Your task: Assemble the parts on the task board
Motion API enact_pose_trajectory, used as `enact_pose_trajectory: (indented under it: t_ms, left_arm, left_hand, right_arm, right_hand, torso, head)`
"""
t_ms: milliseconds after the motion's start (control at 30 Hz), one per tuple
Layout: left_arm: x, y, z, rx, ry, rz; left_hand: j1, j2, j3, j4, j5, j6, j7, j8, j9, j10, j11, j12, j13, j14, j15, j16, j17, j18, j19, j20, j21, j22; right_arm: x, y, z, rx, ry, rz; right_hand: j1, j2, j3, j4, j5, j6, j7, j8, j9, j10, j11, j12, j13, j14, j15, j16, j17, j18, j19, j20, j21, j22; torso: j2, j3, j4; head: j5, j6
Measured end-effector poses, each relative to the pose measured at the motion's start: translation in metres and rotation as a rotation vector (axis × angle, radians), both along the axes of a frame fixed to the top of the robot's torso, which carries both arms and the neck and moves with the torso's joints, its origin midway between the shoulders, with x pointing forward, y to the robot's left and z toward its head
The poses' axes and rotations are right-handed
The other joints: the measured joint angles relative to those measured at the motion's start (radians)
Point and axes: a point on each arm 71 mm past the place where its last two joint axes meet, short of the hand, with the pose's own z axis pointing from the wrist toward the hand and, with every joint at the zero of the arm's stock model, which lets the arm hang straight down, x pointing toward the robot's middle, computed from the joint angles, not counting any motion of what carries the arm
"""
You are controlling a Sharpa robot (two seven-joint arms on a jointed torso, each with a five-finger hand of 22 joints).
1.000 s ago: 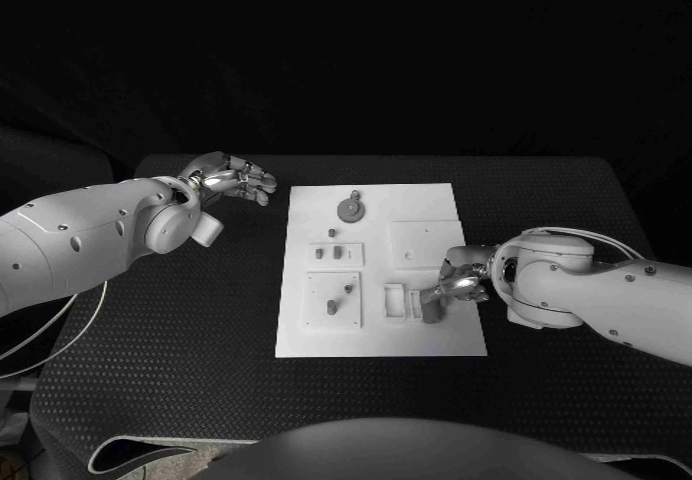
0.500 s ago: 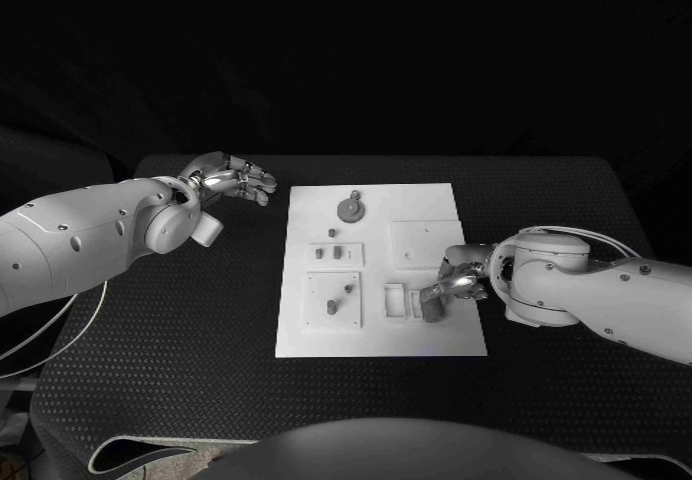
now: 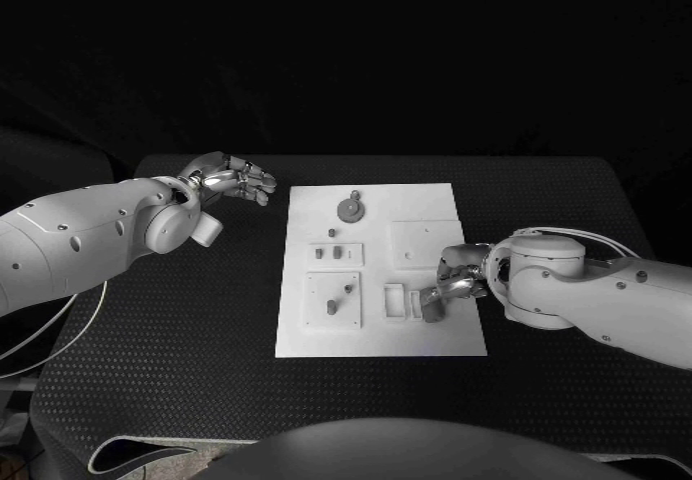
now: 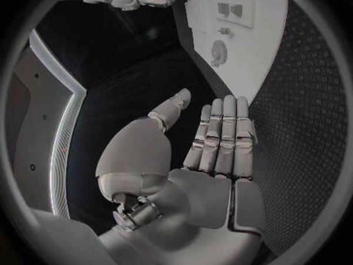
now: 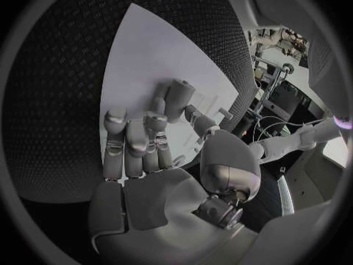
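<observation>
The white task board [image 3: 378,335] lies mid-table, and my right wrist view also shows the board [image 5: 147,53]. My right hand [image 3: 450,283] hovers low over its right side, fingers curled down. Its fingers are open around a small dark grey part [image 3: 430,306] just beside a white holder [image 3: 395,300]. In the right wrist view the right hand [image 5: 147,141] has its fingertips [image 5: 156,122] down at the board. My left hand [image 3: 231,178] floats off the board's far left corner and holds nothing; the left hand [image 4: 217,138] shows flat, thumb apart. A round grey part [image 3: 351,210] sits near the far edge.
Small grey pegs [image 3: 330,252] stand in a raised plate left of centre, and more grey pieces [image 3: 338,303] sit in the plate nearer me. A blank square plate [image 3: 423,243] lies just beyond my right hand. The black mat [image 3: 173,330] surrounds the board.
My right hand has stayed in place beside the white holder, as has the grey part. The left hand has not moved.
</observation>
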Motion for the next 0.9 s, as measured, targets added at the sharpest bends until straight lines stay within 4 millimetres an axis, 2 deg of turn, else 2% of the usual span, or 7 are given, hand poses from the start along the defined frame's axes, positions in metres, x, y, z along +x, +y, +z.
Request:
enact_pose_trajectory:
  t_ms: [133, 233, 267, 333, 467, 900]
  left_arm:
    - [0.000, 0.000, 0.000, 0.000, 0.000, 0.000]
    - [0.000, 0.000, 0.000, 0.000, 0.000, 0.000]
    - [0.000, 0.000, 0.000, 0.000, 0.000, 0.000]
    - [0.000, 0.000, 0.000, 0.000, 0.001, 0.001]
    - [0.000, 0.001, 0.000, 0.000, 0.001, 0.001]
    - [0.000, 0.001, 0.000, 0.000, 0.003, 0.001]
  left_hand:
    - [0.000, 0.000, 0.000, 0.000, 0.000, 0.000, 0.000, 0.000, 0.000, 0.000, 0.000, 0.000, 0.000, 0.000, 0.000, 0.000, 0.000, 0.000, 0.000, 0.000, 0.000, 0.000]
    - [0.000, 0.000, 0.000, 0.000, 0.000, 0.000, 0.000, 0.000, 0.000, 0.000, 0.000, 0.000, 0.000, 0.000, 0.000, 0.000, 0.000, 0.000, 0.000, 0.000, 0.000, 0.000]
    - [0.000, 0.000, 0.000, 0.000, 0.000, 0.000, 0.000, 0.000, 0.000, 0.000, 0.000, 0.000, 0.000, 0.000, 0.000, 0.000, 0.000, 0.000, 0.000, 0.000, 0.000, 0.000]
    - [0.000, 0.000, 0.000, 0.000, 0.000, 0.000, 0.000, 0.000, 0.000, 0.000, 0.000, 0.000, 0.000, 0.000, 0.000, 0.000, 0.001, 0.000, 0.000, 0.000, 0.000, 0.000]
    - [0.000, 0.000, 0.000, 0.000, 0.000, 0.000, 0.000, 0.000, 0.000, 0.000, 0.000, 0.000, -0.001, 0.000, 0.000, 0.000, 0.001, 0.000, 0.000, 0.000, 0.000, 0.000]
    - [0.000, 0.000, 0.000, 0.000, 0.000, 0.000, 0.000, 0.000, -0.001, 0.000, 0.000, 0.000, -0.001, 0.000, 0.000, -0.002, 0.002, 0.000, 0.000, 0.000, 0.000, 0.000]
  right_arm:
    - [-0.003, 0.007, 0.002, -0.048, -0.049, 0.048]
    - [-0.007, 0.016, 0.003, -0.064, -0.075, 0.090]
    - [-0.009, 0.020, 0.002, -0.063, -0.078, 0.105]
    - [-0.013, 0.024, 0.001, -0.066, -0.080, 0.126]
    - [-0.014, 0.024, -0.001, -0.077, -0.082, 0.138]
    - [-0.016, 0.028, 0.001, -0.102, -0.103, 0.170]
  right_hand:
    - [0.002, -0.012, 0.001, -0.002, 0.000, 0.000, 0.000, -0.001, 0.000, 0.002, -0.002, 0.003, -0.002, -0.001, 0.001, 0.000, 0.003, 0.000, 0.000, 0.003, 0.000, 0.000]
    - [0.004, -0.015, 0.005, 0.003, 0.000, 0.003, 0.003, -0.023, -0.001, 0.005, -0.005, 0.004, -0.002, -0.001, 0.001, 0.000, 0.007, 0.000, 0.002, 0.005, 0.000, 0.000]
    - [0.001, -0.018, 0.008, 0.005, 0.000, 0.003, 0.003, -0.023, -0.033, 0.005, -0.005, 0.004, -0.003, -0.001, 0.001, 0.000, 0.009, 0.000, 0.002, 0.005, 0.000, 0.000]
    - [-0.002, -0.021, 0.013, 0.011, 0.000, 0.002, 0.003, -0.022, -0.068, 0.005, -0.005, 0.004, -0.003, -0.001, 0.001, 0.000, 0.012, 0.005, 0.002, 0.005, 0.000, 0.000]
    - [-0.009, -0.028, 0.017, 0.023, 0.000, 0.007, -0.002, -0.017, -0.064, 0.009, -0.009, 0.004, -0.004, 0.002, -0.001, 0.000, 0.015, 0.008, 0.005, 0.008, 0.000, 0.000]
    - [-0.004, -0.033, 0.020, 0.026, 0.000, 0.011, 0.001, -0.016, -0.060, 0.009, -0.009, 0.008, -0.004, 0.005, -0.002, 0.000, 0.018, 0.010, 0.005, 0.008, 0.000, 0.000]
  torso:
    - [0.000, 0.0000, -0.0003]
    - [0.000, 0.0000, -0.0004]
    - [0.000, 0.0000, -0.0004]
    - [0.000, 0.0000, -0.0003]
    - [0.000, -0.0001, -0.0003]
    - [0.000, -0.0002, -0.0002]
  head:
    - [0.000, 0.000]
    - [0.000, 0.000]
    - [0.000, 0.000]
    - [0.000, 0.000]
    - [0.000, 0.000]
    - [0.000, 0.000]
